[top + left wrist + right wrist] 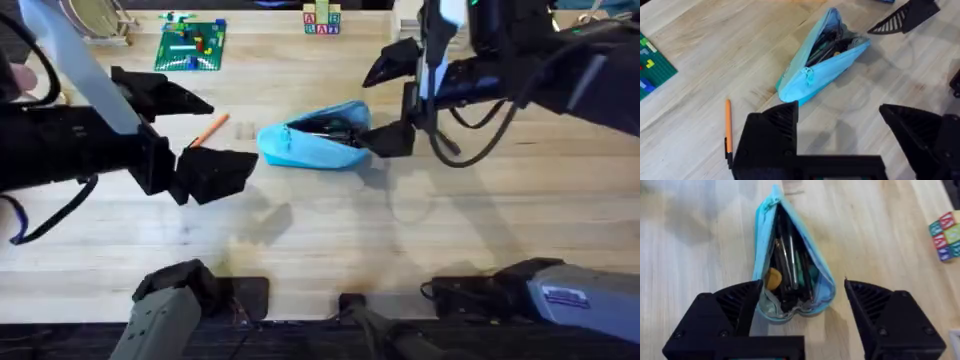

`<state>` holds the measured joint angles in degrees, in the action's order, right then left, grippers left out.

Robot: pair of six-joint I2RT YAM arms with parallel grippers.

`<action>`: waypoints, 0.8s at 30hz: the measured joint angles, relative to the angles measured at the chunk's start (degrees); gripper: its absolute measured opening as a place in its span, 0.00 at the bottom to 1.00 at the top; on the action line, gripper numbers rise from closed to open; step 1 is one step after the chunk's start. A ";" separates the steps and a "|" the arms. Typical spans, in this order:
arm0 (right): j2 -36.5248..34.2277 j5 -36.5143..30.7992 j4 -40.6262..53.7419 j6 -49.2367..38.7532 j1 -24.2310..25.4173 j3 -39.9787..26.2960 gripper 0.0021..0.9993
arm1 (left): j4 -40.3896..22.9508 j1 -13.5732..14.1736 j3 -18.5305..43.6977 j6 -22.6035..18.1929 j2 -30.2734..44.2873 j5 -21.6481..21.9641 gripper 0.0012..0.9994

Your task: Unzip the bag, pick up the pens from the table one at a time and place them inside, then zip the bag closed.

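Pencil pouch point(790, 260) is lying unzipped on the tabletop point(330, 230), dark pens inside, just ahead of our right hand point(802, 310), which is hovering released. Our left hand point(840, 135), also released, is hanging beside the orange pen point(728, 125).

The counter point(330, 240) is a light wooden top with plank grain. On it, near the middle, lies the light blue bag point(312, 140), unzipped and gaping, with dark pens inside it. Just to its left lies an orange pen point(209, 129). Toward the far edge rest a green brick baseplate point(190, 46) and some lettered blocks point(321, 21).
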<state>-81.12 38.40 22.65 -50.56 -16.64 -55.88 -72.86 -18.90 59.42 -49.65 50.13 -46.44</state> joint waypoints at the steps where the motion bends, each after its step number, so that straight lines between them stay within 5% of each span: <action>1: 3.51 -2.11 0.07 3.66 0.00 0.00 1.00 | 0.00 0.00 0.00 0.00 0.00 0.00 1.00; 13: 20.25 -19.90 9.60 20.61 0.00 0.00 1.00 | 0.00 0.00 0.00 0.00 0.00 0.00 1.00; 24: 25.08 -35.78 18.53 30.94 0.00 0.00 1.00 | 0.00 0.00 0.00 0.00 0.00 0.00 1.00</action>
<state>-56.04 2.62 41.18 -19.62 -16.64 -55.88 -72.86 -18.90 59.42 -49.64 50.13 -46.44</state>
